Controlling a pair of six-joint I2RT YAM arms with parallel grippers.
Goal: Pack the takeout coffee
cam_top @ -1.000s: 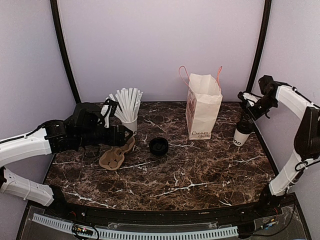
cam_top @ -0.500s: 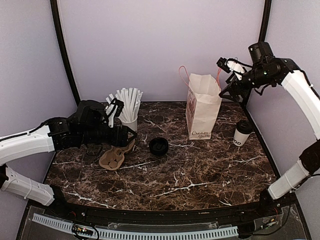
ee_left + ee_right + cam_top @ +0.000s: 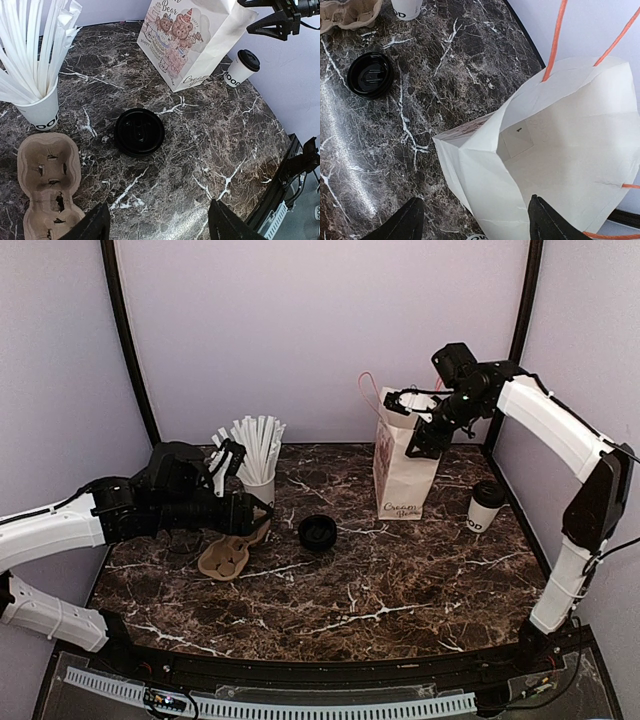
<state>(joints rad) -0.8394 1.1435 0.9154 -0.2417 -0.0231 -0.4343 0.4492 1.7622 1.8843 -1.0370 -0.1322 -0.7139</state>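
Note:
The takeout coffee (image 3: 487, 506), a small white cup with a black dome lid, stands alone on the marble to the right of the white paper bag (image 3: 405, 468); the left wrist view shows the cup (image 3: 240, 67) beside the bag (image 3: 190, 40) too. My right gripper (image 3: 405, 427) hovers open over the bag's mouth, and in the right wrist view nothing lies between its jaws (image 3: 477, 225) but the bag's near wall (image 3: 520, 180). My left gripper (image 3: 245, 490) is open and empty (image 3: 161, 225) above the table at the left.
A loose black lid (image 3: 318, 532) lies at mid-table. A brown pulp cup carrier (image 3: 228, 552) rests under my left gripper, with a cup of white straws (image 3: 257, 455) behind it. The bag has orange handles (image 3: 555, 40). Black frame posts flank the back wall.
My right arm has left the coffee cup on the table, risen and swung left to over the bag's mouth. The left arm has hardly moved.

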